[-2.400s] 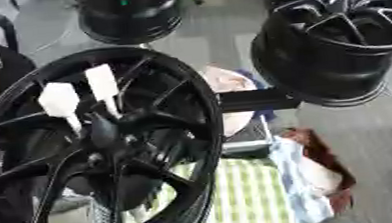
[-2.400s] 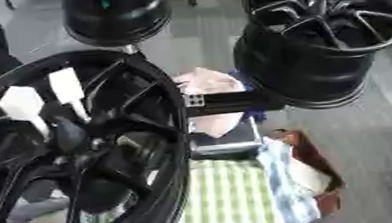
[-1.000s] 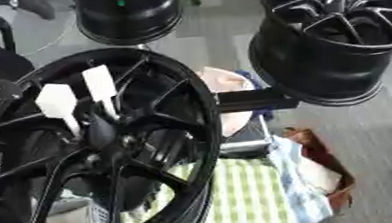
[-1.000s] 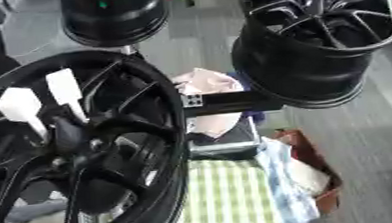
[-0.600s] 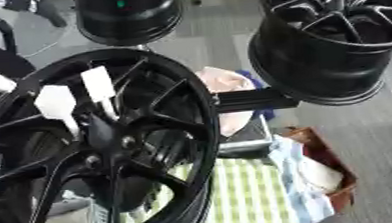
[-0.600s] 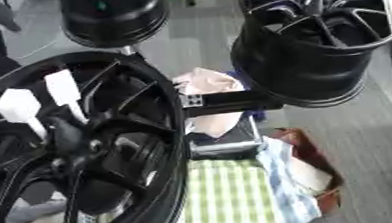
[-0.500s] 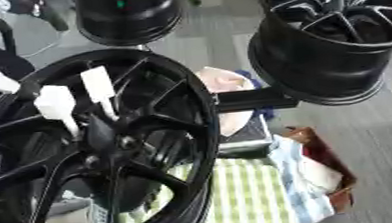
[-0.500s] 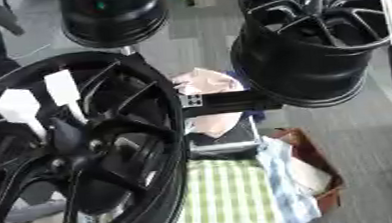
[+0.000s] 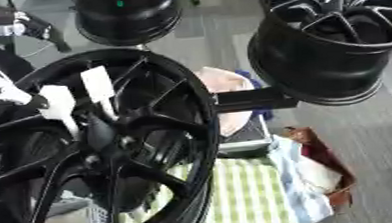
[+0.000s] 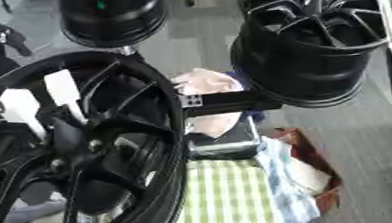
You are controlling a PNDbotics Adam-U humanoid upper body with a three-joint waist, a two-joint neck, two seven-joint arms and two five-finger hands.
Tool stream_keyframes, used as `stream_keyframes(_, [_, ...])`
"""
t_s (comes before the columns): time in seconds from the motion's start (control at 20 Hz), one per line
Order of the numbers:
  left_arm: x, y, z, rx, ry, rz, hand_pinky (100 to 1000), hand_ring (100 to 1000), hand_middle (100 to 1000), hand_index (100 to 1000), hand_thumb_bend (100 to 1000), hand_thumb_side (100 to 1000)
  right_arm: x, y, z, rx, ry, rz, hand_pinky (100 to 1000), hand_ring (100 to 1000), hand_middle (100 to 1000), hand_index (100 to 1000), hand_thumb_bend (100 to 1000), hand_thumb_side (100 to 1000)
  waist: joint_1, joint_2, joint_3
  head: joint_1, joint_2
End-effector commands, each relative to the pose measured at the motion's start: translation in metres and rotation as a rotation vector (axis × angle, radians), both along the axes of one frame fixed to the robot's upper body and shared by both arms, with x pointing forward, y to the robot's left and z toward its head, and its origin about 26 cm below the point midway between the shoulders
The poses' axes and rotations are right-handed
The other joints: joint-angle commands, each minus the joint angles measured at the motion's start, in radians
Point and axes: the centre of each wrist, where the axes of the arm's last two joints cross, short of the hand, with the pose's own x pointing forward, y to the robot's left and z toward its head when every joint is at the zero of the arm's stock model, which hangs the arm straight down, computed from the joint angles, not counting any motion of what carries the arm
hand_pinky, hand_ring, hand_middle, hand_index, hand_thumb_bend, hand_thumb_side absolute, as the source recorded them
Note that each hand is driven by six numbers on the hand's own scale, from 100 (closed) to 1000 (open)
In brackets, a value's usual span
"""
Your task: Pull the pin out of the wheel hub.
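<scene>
1. The wheel hub [image 9: 106, 145] sits at the middle of the big black wheel [image 9: 204, 148] filling the lower left of both eye views, its face turned up toward the head camera so the centre can be reached.
2. Two white tabs [image 9: 96, 86] stand on thin stems just above the hub, between the spokes. One of these is probably the pin to be pulled, but I cannot tell which.
3. The left hand [image 9: 26, 27] shows at the upper left corner, black with a silver band, with one fingertip right by the left tab. Whether its fingers are curled or straight cannot be made out.
4. A silver and black strip at the right edge of the right eye view may be the right arm; no hand shows there.
5. A black bracket [image 9: 251, 100] runs from the near wheel toward a second wheel [image 9: 333, 32], seemingly holding them on a stand. A third wheel [image 9: 126, 13] stands behind.
6. Below lie a green checked cloth [image 9: 241, 200] and a brown box [image 9: 323, 173], likely a catch-all for parts.
</scene>
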Motion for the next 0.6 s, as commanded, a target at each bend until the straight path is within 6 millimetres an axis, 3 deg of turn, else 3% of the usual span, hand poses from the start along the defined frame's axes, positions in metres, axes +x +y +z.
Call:
stream_keyframes(0.05, [-0.001,0.008,0.006,0.162,0.05,-0.092,891,960,780,880,608,471,-0.004,-0.004,0.01,0.008,-0.038,-0.005,739,780,713,812,100,641,0.004,-0.015,-0.003,-0.004,-0.012])
stream_keyframes(0.6, [0.008,0.021,-0.014,0.155,0.099,-0.029,870,854,722,866,617,467,-0.005,-0.009,0.008,0.037,-0.049,0.0,738,779,711,812,100,657,0.003,-0.006,-0.009,-0.004,-0.015])
